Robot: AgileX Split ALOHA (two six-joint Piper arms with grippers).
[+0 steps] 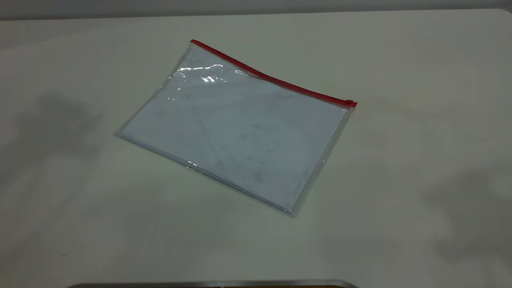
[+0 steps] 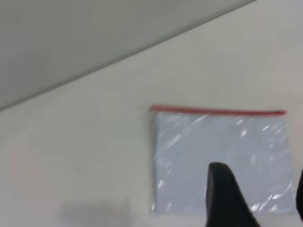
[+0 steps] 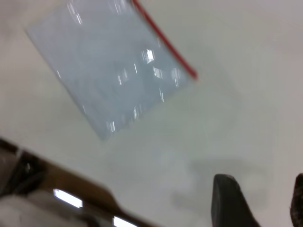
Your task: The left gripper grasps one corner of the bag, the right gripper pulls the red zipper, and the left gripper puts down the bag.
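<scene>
The bag (image 1: pixel 236 136) lies flat on the white table (image 1: pixel 420 160), near the middle, turned at an angle, with white paper showing through the clear plastic. The red zipper (image 1: pixel 272 78) runs along its far long edge, and its small slider tab (image 1: pixel 350 103) sits at the right end of that strip. The corner of the bag (image 1: pixel 193 42) at the strip's left end rests on the table, with nothing gripping it.

The exterior view shows neither arm, only soft shadows at the left and right of the tabletop and a grey metal edge (image 1: pixel 212 284) at the near side. The wrist views supply what it lacks. The left gripper (image 2: pixel 262 198) hangs above the bag, its fingers (image 2: pixel 225 196) partly open with nothing between them. The right gripper (image 3: pixel 258 203) hangs over bare table, well apart from the bag, its fingers (image 3: pixel 229 201) likewise partly open and empty. The right wrist view alone also shows a brown edge with blurred clutter (image 3: pixel 47 189) beyond the table. Nothing lies on the bag or against the zipper.
</scene>
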